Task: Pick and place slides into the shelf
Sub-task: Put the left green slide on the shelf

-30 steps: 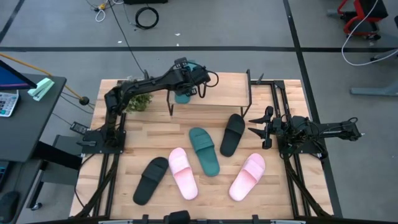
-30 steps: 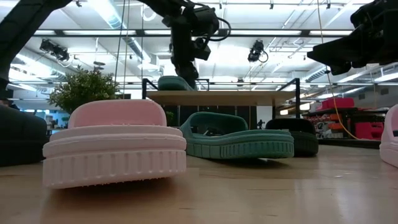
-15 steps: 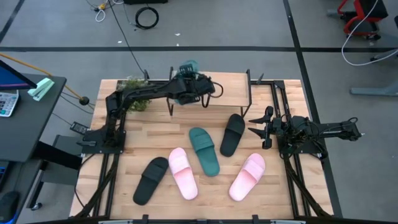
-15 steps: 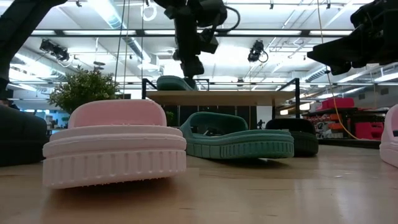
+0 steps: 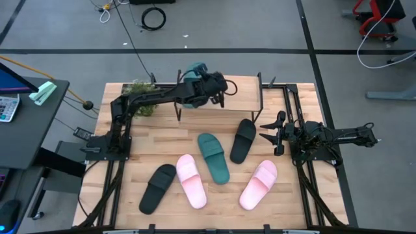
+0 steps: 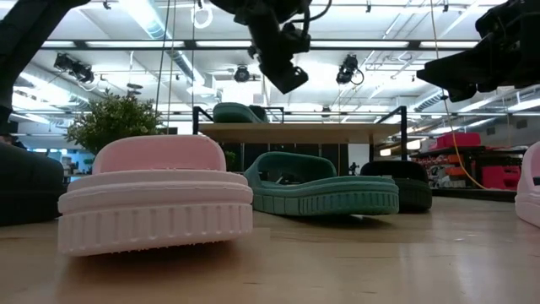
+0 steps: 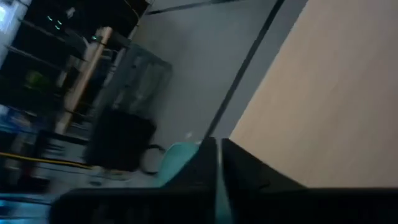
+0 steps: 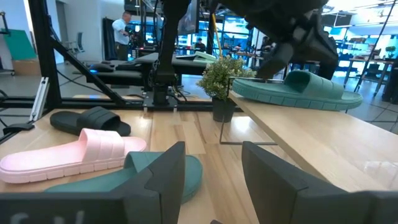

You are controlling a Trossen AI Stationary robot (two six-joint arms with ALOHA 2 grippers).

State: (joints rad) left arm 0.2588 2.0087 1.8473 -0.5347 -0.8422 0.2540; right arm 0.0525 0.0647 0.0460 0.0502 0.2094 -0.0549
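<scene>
The worktop (image 5: 162, 140) carries the shelf (image 5: 244, 94) along its far edge, between a small potted plant (image 5: 142, 106) towards the far left corner and the right arm's base at the right edge. One teal slide (image 8: 292, 89) lies on the shelf's top board; the high view shows only a sliver of it behind the left arm, while the right wrist view shows it whole, sole down, near the plant.

The left gripper (image 5: 220, 86) hangs above the board just beside that slide, fingers pinched together on nothing; the low view shows it lifted clear of the board. The right gripper (image 5: 268, 131) waits at the right edge, fingers partly open, empty.

On the open worktop lie the second teal slide (image 5: 213, 157), a black slide (image 5: 244, 140) just beside it, two pink slides (image 5: 192, 181) (image 5: 259, 184) nearer the front edge, and another black slide (image 5: 158, 187) towards the front left corner.
</scene>
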